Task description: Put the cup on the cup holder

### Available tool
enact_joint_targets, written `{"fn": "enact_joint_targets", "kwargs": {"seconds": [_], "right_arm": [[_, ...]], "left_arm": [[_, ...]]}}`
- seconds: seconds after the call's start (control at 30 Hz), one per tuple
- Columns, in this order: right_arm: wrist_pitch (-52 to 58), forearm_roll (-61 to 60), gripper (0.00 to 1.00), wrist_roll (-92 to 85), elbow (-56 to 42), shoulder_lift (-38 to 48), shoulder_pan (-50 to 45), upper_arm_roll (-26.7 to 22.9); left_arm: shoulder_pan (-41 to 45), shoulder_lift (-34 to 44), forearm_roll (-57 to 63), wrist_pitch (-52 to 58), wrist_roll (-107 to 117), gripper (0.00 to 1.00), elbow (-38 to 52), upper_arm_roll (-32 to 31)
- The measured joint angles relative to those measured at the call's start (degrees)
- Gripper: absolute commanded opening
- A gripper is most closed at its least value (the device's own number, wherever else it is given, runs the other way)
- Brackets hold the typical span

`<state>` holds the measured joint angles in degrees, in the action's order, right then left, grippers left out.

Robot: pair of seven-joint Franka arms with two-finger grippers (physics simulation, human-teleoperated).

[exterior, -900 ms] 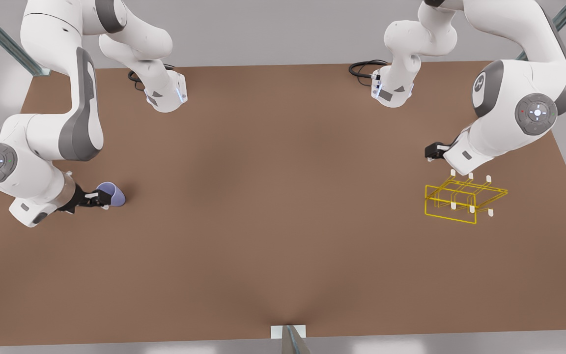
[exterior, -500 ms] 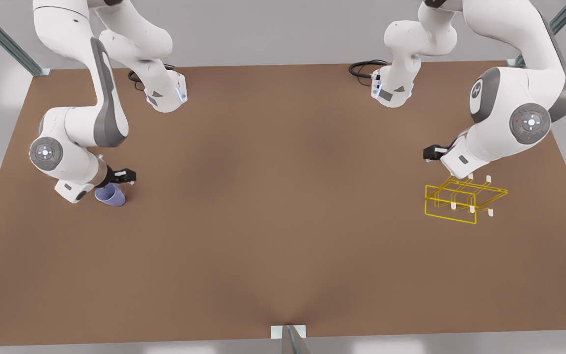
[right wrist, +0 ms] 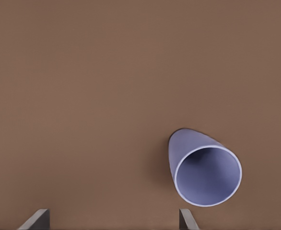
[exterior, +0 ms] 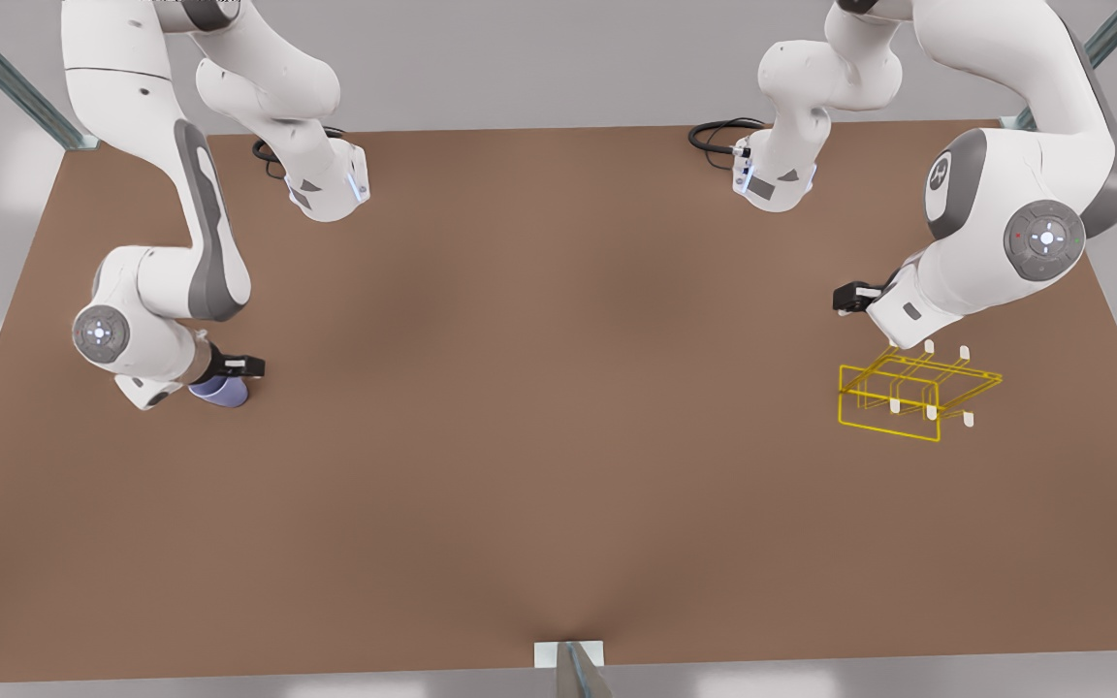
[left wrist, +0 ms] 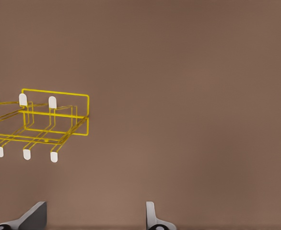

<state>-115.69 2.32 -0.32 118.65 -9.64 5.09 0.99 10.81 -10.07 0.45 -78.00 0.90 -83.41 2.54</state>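
1. Where the white arm's wrist at the front view's left covers it, I see just the lower part of the small pale lavender-blue cup (exterior: 220,391); it sits on the brown tabletop (exterior: 539,407), partly hidden under the right gripper (exterior: 234,366).
2. Right wrist view gives what the front can't: cup (right wrist: 204,169) is upright, open mouth toward the camera, apart from the right gripper's fingertips (right wrist: 187,220), which are spread wide w/ nothing between them. Only the finger ends show, cut off at the frame edge.
3. Thin yellow wire-frame cup holder (exterior: 912,391) w/ white-tipped pegs stands at the front view's right, well apart from the cup. The left gripper (exterior: 851,298) hangs near it, above its far side; the arm's wrist overlaps the rack's far pegs, and I can't make out the fingers from the front.
4. Left wrist view: fingertips (left wrist: 152,216) spread, empty, cropped at the edge; the holder (left wrist: 40,125) is off to one side, part cut off.
5. Black cables (exterior: 718,134) lie by an arm base at the table's far edge.
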Motion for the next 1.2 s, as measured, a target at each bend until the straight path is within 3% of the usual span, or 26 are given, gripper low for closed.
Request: {"fn": "enact_joint_targets", "kwargs": {"seconds": [0.5, 0.9, 0.93, 0.97, 1.03, 1.07, 1.2], "right_arm": [[-10.3, 0.5, 1.0, -3.5, 0.8, -7.2, 6.3, -0.1], [-10.4, 0.4, 1.0, -6.4, 4.9, -7.0, 6.8, 0.0], [-10.4, 0.3, 0.9, -6.5, 4.9, -7.1, 6.8, 0.0], [-10.5, 0.3, 0.69, -6.7, 4.8, -7.2, 6.7, -0.1], [-10.7, 0.2, 0.39, -7.0, 4.9, -7.2, 6.6, -0.1], [-10.8, 0.2, 0.34, -7.2, 4.9, -7.1, 6.6, -0.1], [-12.6, 0.9, 0.34, -8.0, 4.9, -7.9, 6.7, -0.1]], "left_arm": [[0.1, 2.9, -0.1, 0.7, 0.1, 1.0, 0.2, -1.2], [0.5, 2.0, 0.0, -0.6, 0.0, 1.0, -0.1, -1.2], [0.5, 2.0, 0.0, -0.6, 0.0, 1.0, -0.1, -1.2], [0.5, 2.2, 0.0, -0.5, 0.0, 1.0, -0.1, -1.2], [0.6, 2.6, 0.1, -0.1, 0.1, 1.0, 0.0, -1.2], [0.6, 2.6, 0.1, 0.0, 0.1, 1.0, 0.0, -1.2], [0.5, 2.6, 0.2, 0.4, 0.2, 1.0, 0.0, -1.1]]}}
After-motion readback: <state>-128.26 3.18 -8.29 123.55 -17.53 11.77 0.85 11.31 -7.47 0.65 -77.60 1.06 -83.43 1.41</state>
